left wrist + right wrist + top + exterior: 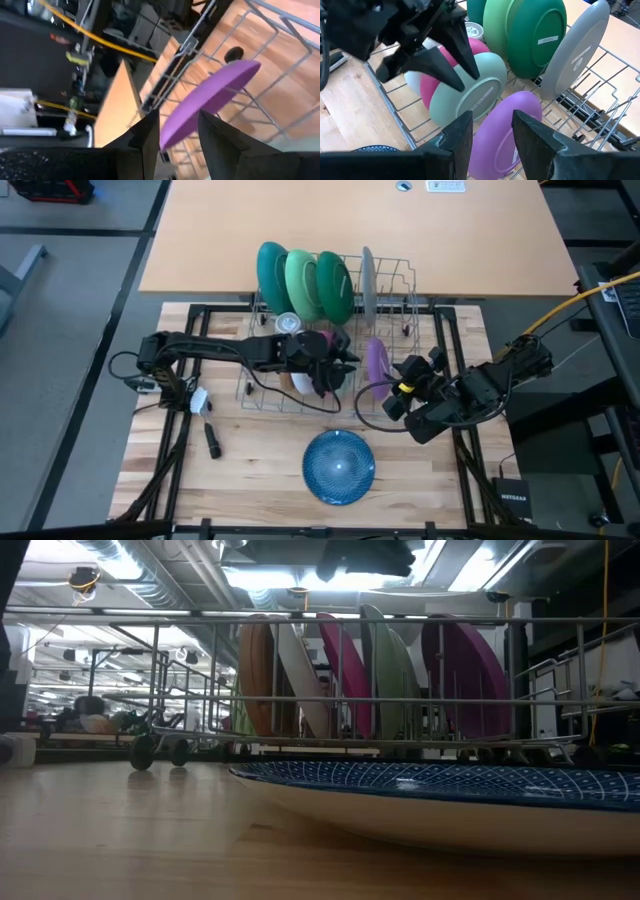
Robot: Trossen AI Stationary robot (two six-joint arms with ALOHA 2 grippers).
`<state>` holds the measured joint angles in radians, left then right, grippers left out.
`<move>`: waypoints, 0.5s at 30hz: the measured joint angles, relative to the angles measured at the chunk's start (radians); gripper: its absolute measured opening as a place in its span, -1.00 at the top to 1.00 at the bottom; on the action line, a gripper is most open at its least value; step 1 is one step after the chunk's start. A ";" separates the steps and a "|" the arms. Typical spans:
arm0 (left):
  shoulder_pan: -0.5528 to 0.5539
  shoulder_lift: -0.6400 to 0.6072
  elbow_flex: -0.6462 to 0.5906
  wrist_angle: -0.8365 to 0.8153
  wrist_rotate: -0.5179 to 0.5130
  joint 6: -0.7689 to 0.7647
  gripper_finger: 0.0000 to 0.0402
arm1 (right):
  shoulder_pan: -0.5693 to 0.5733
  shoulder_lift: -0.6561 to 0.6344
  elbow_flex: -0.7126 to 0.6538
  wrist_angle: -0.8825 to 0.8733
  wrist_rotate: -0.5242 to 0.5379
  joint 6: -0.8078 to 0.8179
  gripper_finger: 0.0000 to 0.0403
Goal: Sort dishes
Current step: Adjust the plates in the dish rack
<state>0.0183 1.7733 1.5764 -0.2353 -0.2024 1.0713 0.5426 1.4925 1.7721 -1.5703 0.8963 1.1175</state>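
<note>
A metal wire dish rack (pixel 400 280) stands at the table's middle. Teal (pixel 270 275) and green (pixel 335 285) plates and a grey plate (pixel 575 55) stand on edge in its far slots. Nearer stand tan (pixel 255 670), white (pixel 300 670), pink (pixel 345 670), pale green (pixel 470 92) and purple (pixel 505 125) plates. My left gripper (pixel 345 360) hovers open just above the pink and pale green plates. My right gripper (pixel 491 114) is open at the rack's near right, short of the purple plate. A blue patterned plate (pixel 338 467) lies flat on the table in front of the rack.
A small white round piece (pixel 288 323) sits in the rack beside the green plates. A black pen-like piece (pixel 213 442) and a small white item (pixel 198 400) lie on the table at the near left. A tan tabletop (pixel 300 220) lies beyond the rack.
</note>
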 joint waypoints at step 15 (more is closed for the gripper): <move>-0.039 0.154 -0.001 0.153 -0.019 0.231 0.38 | 0.000 0.000 0.000 -0.001 0.000 0.000 0.28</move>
<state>-0.0208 1.9276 1.5757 -0.0820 -0.2215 1.3023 0.5426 1.4925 1.7721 -1.5711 0.8963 1.1172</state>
